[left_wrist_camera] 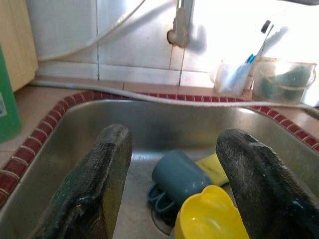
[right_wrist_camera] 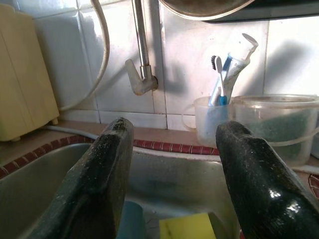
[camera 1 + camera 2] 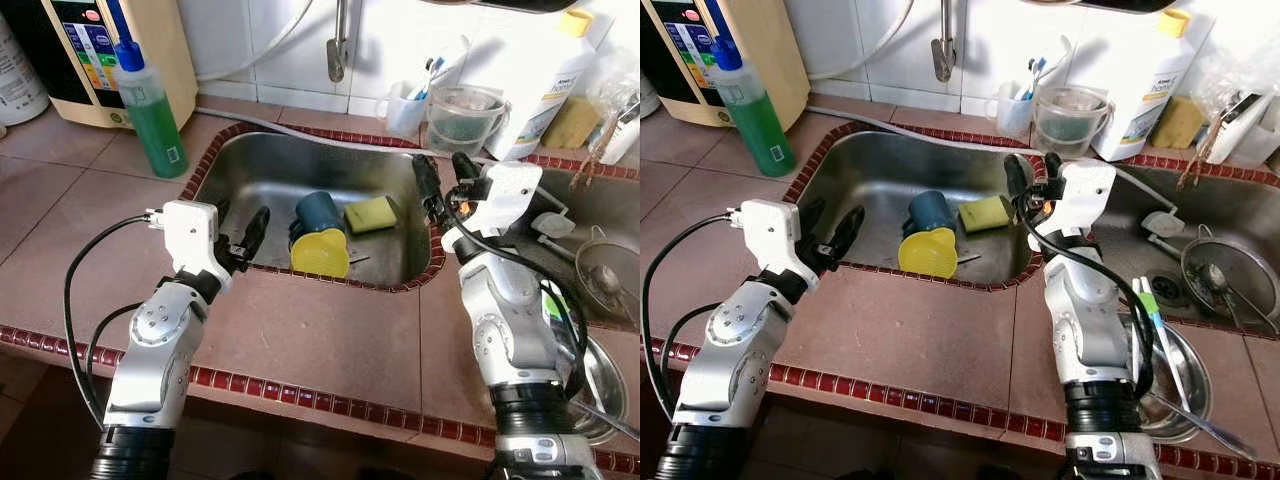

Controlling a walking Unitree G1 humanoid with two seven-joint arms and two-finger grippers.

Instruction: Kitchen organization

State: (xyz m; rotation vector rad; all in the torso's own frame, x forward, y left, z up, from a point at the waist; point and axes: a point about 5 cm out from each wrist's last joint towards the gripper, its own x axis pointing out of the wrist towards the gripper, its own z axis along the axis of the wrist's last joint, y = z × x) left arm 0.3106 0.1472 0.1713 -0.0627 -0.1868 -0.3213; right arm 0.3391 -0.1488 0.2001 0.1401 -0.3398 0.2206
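My left gripper [image 3: 240, 232] hangs over the near left edge of the sink [image 3: 262, 160], its two black fingers spread apart with nothing between them. My right gripper [image 3: 444, 180] sits at the sink's right rim, fingers likewise parted and empty, aimed toward the back wall.

Down in the sink lie three things, all close together near the front right part of the basin. A blue mug [image 3: 318, 212] lies on its side. A yellow cup [image 3: 321, 252] rests just in front of it, touching it, its mouth facing the near rim. A yellow sponge [image 3: 371, 214] lies flat just beside the mug, toward the right wall.

On the counter at the sink's far left corner stands a green bottle [image 3: 152, 112] with a blue cap. Along the back edge, to the right of the tap [image 3: 338, 50], stand a white cup [image 3: 407, 108] holding toothbrushes and, next to it, a clear tub [image 3: 463, 118]. A big white jug [image 3: 540, 75] with a yellow cap stands further right. A second basin [image 3: 590, 200] opens on the right, with a strainer [image 3: 608, 275] in it.
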